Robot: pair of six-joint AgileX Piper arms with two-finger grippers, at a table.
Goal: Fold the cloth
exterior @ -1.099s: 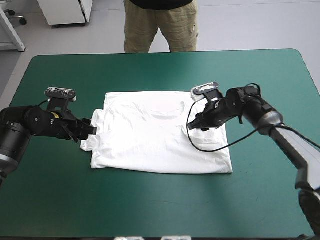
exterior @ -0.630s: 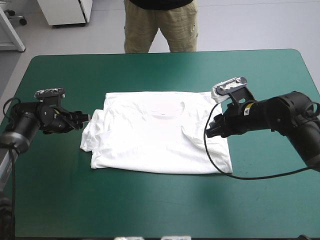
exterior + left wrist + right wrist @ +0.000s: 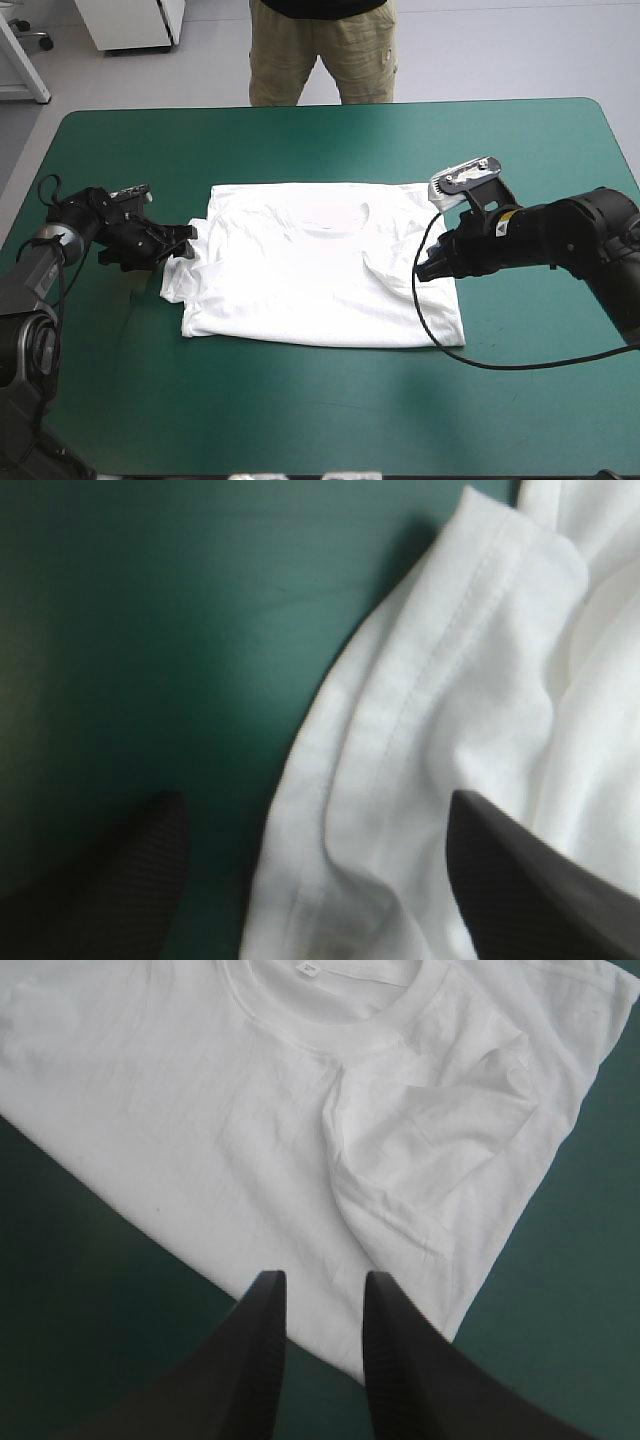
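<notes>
Teal-green cover under flat white T-shirt

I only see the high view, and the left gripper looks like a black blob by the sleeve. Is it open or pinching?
Observer: Open. The left wrist view shows the left gripper with its jaws wide apart. The sleeve hem of the T-shirt lies between them, one jaw over the teal-green cover and the other over white cloth.
Operator: What about the right one? Is it holding anything?
Observer: No. In its wrist view the right gripper has its jaws a little apart with nothing between them. The folded-in sleeve lies flat ahead of it.
</notes>
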